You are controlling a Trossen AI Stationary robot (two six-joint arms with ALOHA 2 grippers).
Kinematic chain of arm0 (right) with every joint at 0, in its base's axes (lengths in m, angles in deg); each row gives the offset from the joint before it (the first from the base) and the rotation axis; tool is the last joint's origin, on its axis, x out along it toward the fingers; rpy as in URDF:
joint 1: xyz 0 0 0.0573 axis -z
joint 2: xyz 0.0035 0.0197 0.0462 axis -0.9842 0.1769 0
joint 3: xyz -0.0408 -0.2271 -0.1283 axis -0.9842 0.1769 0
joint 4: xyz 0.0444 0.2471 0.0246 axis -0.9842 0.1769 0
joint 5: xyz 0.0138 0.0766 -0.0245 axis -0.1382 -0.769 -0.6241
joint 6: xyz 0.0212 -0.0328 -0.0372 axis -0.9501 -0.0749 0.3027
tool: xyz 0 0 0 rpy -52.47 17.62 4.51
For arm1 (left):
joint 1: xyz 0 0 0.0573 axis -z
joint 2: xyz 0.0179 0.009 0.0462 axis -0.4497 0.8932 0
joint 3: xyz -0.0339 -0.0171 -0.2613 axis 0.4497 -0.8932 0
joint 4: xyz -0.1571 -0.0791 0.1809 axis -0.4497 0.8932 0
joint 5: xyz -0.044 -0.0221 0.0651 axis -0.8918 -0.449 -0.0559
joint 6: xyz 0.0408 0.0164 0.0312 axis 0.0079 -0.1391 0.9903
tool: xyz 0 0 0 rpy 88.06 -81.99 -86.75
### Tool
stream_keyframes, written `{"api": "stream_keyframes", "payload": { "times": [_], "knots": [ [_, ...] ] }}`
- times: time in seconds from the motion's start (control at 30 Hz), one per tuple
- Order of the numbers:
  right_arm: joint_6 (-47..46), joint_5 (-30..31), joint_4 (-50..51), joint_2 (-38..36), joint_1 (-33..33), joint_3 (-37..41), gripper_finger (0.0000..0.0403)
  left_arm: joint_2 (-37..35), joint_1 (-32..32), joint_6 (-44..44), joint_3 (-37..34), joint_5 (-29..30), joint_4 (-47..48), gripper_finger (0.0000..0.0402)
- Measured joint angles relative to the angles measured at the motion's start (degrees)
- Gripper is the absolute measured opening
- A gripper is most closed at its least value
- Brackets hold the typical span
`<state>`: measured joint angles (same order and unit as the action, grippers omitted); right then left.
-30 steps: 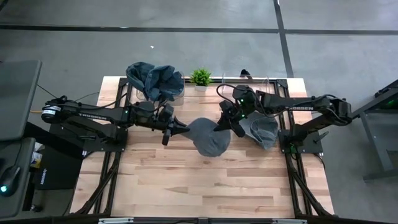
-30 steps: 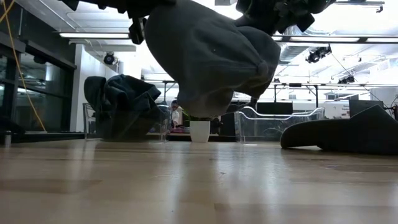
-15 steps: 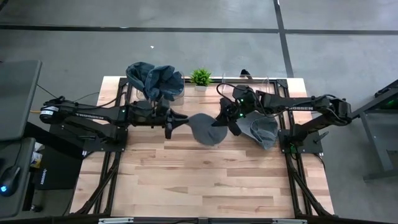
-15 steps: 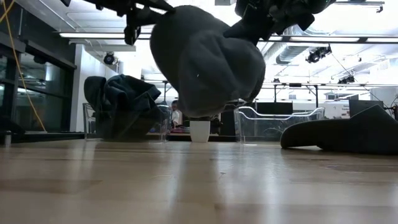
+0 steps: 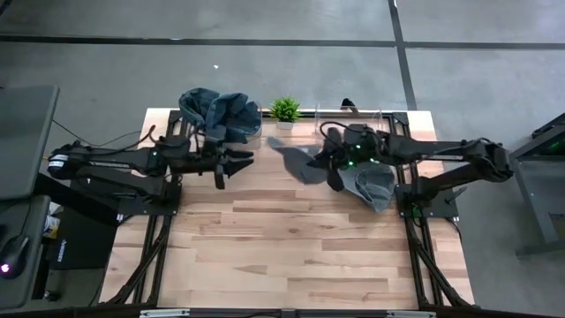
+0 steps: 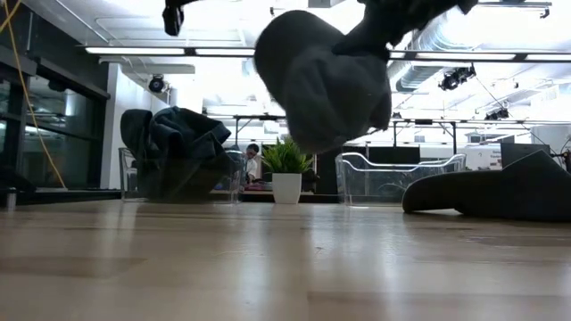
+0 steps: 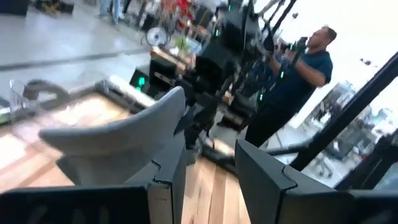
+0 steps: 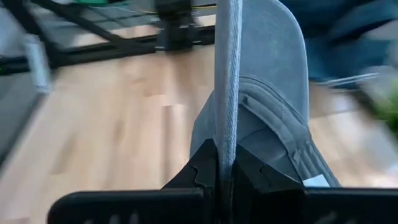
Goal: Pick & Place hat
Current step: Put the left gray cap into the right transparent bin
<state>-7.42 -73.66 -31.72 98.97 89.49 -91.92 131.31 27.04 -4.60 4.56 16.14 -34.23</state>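
- The grey hat (image 5: pixel 298 162) hangs in the air above the bench (image 5: pixel 282 256), near its far edge, just in front of the small potted plant (image 5: pixel 284 110).
- The right tool (image 5: pixel 328 159) is clamped tight on the hat's edge.
- The left tool (image 5: pixel 237 160) is apart from the hat, fingers spread, gripping nothing.
- A second grey hat (image 5: pixel 371 185) lies on the bench's right side; dark-blue hats (image 5: pixel 219 113) are heaped at the far left.

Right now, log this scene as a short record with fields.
held item: grey hat, lifted off the table
right gripper: shut on the hat's edge
left gripper: open, apart from the hat
left container: piled with dark hats
other hat: lies at the table's right edge
plant: at the far edge
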Motion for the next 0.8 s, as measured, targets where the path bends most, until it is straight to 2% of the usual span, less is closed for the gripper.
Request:
{"api": "stream_keyframes", "payload": {
  "times": [0.23, 0.37, 0.57, 0.8],
  "knots": [
    [2.33, 21.26, 6.73, -5.32, -4.14, 0.0, 0.0012, -1.68, 0.0, -0.03, 0.0, 4.81, -0.2, 0.0115],
    [3.64, 30.71, 13.72, -5.81, -6.24, -2.47, 0.0012, -1.55, 0.02, -0.6, 0.0, 5.3, -0.03, 0.0115],
    [10.45, 39.22, 29.9, -2.31, -6.64, -11.52, 0.0012, -0.23, 0.02, -4.26, -0.07, 5.32, 0.05, 0.0115],
    [19.7, 47.02, 47.98, 7.74, -5.04, -22.94, 0.0012, 0.2, 0.05, -4.81, -0.04, 5.05, -0.15, 0.0115]
  ]
}}
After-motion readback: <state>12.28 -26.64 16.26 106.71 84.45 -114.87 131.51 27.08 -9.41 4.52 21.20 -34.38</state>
